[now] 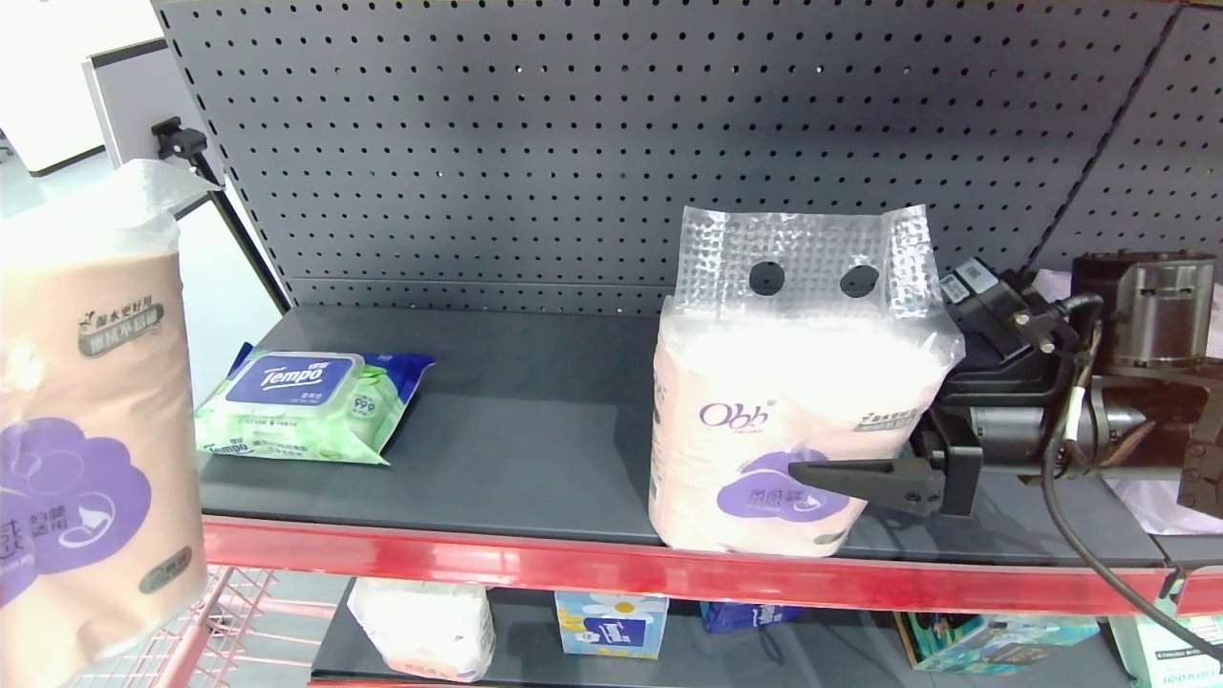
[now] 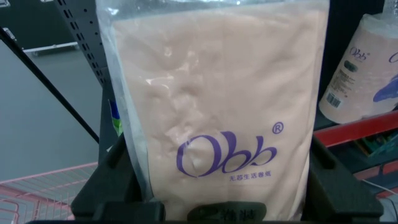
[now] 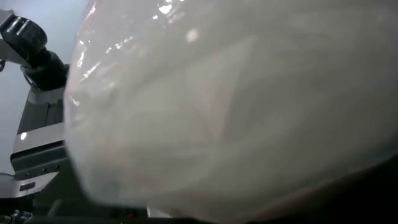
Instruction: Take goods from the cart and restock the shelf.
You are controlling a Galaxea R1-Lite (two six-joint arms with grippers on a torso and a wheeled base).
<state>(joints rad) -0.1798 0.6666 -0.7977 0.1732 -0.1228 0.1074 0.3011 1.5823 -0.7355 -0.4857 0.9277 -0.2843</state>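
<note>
A pack of tissue rolls [image 1: 793, 420] in clear wrap with a purple logo stands upright on the grey shelf [image 1: 535, 430], near its red front edge. My right gripper [image 1: 804, 451] comes in from the right and is opening around it, one black finger [image 1: 850, 475] lying across its front; the other is hidden behind. In the right wrist view the same pack [image 3: 236, 106] sits close to the lens. A second, like pack [image 1: 86, 420] hangs at the far left, off the shelf end, with my left gripper [image 2: 217, 155] shut on it [image 2: 217, 99].
A green and blue wet-wipes pack [image 1: 311, 406] lies flat on the shelf's left part. A perforated grey back panel [image 1: 611, 143] closes the rear. The lower shelf holds several goods [image 1: 425, 626]. The red wire cart [image 1: 229, 621] is below left.
</note>
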